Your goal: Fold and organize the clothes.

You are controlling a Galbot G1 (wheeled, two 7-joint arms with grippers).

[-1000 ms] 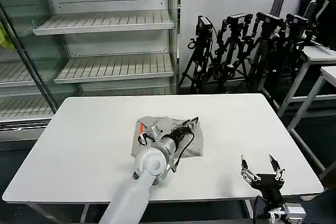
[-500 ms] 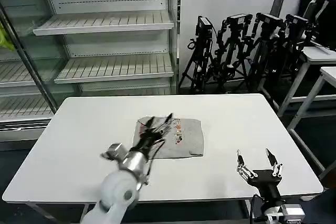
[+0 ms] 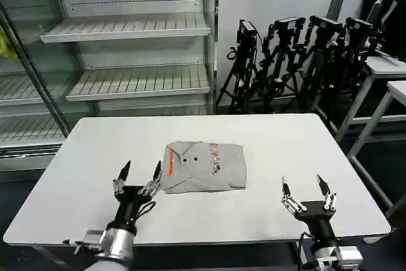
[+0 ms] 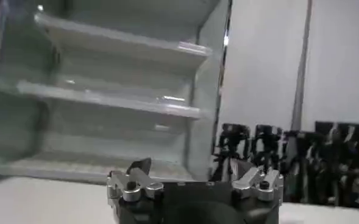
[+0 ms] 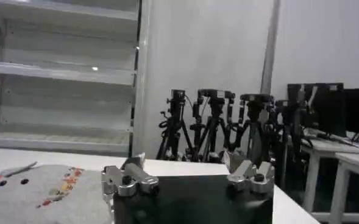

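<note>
Grippers first, since they sit nearest the camera. Left gripper [image 3: 139, 173] is up over the near left part of the table [image 3: 82, 157], fingers spread wide and pointing up, holding nothing. Its right fingertip [image 3: 157, 168] appears just beside the shirt's left edge, though it's actually well above the cloth. From the left wrist view the same gripper [image 4: 194, 176] shows its two finger bases set apart with an empty gap. Right gripper [image 3: 303, 187] is over the near right part of the table, well apart from the shirt, also spread open and empty. In its own wrist view [image 5: 188, 170] the fingers again stand apart with nothing in them.

Next back is the shirt [image 3: 204, 167], lying folded into a neat flat rectangle around the middle of the table. It's light grey, with a short orange-red stripe [image 3: 170, 164] at its left end and a small multicoloured print [image 3: 214, 158] about the middle. Right wrist view catches the shirt [image 5: 39, 192] too, flat on the tabletop with the print facing up.

Behind the table on the left is a shelf unit [image 3: 127, 30] with slatted white shelves. To the right of that, against the wall, is a bunch of black tripods [image 3: 298, 55] standing close together. Far right edge has more white tables [image 3: 387, 68].
</note>
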